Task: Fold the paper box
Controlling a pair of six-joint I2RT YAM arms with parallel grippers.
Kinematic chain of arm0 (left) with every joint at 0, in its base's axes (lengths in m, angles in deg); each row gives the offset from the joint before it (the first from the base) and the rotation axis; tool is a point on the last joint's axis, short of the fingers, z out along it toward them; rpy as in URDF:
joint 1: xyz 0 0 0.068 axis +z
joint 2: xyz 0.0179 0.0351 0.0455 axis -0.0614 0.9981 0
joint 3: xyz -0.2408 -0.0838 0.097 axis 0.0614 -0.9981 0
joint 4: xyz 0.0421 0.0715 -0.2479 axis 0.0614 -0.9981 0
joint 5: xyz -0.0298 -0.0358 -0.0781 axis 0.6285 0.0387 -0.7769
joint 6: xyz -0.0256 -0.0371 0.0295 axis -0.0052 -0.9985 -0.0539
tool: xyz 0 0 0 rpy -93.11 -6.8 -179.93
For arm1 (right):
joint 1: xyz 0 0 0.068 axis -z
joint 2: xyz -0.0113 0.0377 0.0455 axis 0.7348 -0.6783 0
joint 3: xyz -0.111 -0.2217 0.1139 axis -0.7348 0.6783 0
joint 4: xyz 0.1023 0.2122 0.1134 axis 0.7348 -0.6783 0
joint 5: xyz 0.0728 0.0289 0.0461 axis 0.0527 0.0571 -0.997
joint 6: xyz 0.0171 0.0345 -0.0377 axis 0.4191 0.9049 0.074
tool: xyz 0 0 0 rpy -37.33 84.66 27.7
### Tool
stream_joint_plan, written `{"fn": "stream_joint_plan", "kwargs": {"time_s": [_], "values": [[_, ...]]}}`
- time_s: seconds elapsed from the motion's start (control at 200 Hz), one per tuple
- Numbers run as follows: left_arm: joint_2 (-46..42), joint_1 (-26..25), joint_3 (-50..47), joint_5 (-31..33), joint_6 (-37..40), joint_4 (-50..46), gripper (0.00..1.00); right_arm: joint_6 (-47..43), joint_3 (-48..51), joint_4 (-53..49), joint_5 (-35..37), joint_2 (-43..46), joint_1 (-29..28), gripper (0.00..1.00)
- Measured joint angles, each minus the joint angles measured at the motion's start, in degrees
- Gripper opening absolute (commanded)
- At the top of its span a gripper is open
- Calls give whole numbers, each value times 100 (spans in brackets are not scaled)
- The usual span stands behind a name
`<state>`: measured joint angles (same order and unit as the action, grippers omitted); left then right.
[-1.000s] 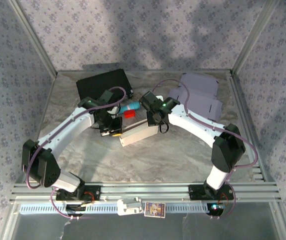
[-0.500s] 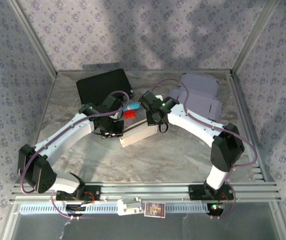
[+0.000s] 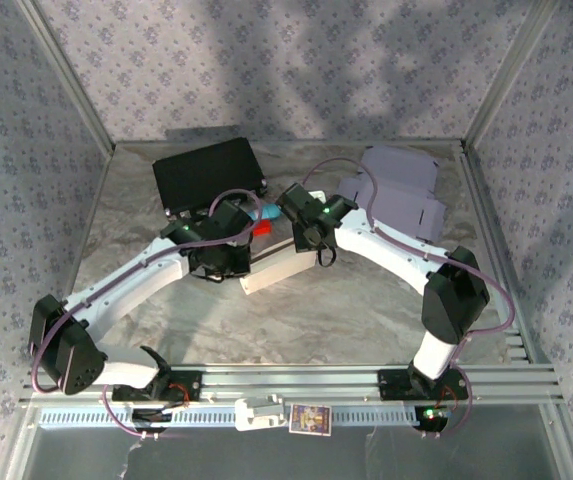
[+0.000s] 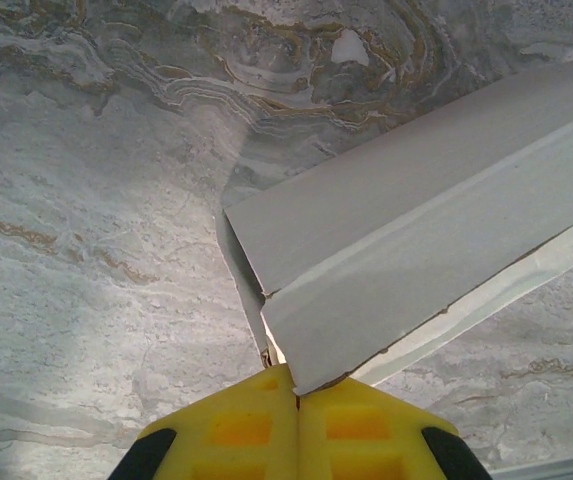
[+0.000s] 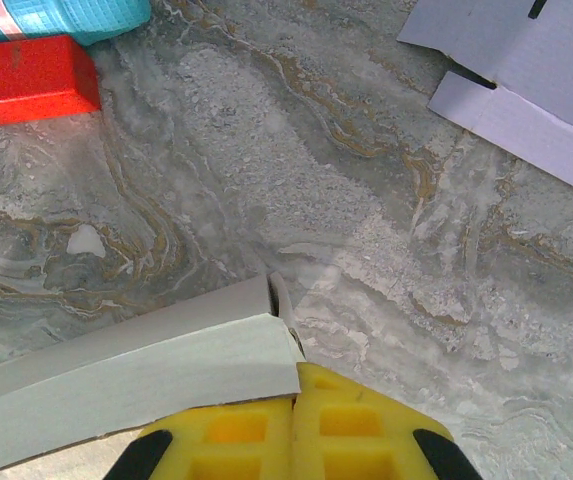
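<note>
The paper box [image 3: 278, 262] is a long pale grey-white carton lying slantwise mid-table. My left gripper [image 3: 234, 262] is at its left end, shut. In the left wrist view the yellow fingertips [image 4: 266, 400] meet with no gap, and the corner of the box's top flap [image 4: 406, 260] lies over their tips. My right gripper [image 3: 314, 250] is at the box's right end, also shut. In the right wrist view its closed pads [image 5: 366, 420] press against the flap's end [image 5: 126, 380]. I cannot tell whether either gripper pinches the paper.
A black case [image 3: 209, 172] lies at the back left. A flat lavender cardboard sheet [image 3: 396, 190] [image 5: 536, 80] lies at the back right. A red block [image 3: 259, 227] [image 5: 31, 78] and a teal item [image 3: 266, 212] [image 5: 56, 18] sit just behind the box.
My left arm has turned its shut gripper a little at the box's left end. The right arm and the box have hardly moved.
</note>
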<state>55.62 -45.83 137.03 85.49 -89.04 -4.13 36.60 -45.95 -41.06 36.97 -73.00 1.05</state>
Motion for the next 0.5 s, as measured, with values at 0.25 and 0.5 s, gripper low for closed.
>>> {"fn": "stream_joint_plan", "kwargs": {"time_s": [0.25, 0.5], "values": [[-133, -122, -177, 284, -155, 210, 0, 107, 7, 0, 68, 0, -31, 0], [-328, -103, -367, 310, -205, 361, 0, 138, 11, -2, 50, 11, -50, 0]]}}
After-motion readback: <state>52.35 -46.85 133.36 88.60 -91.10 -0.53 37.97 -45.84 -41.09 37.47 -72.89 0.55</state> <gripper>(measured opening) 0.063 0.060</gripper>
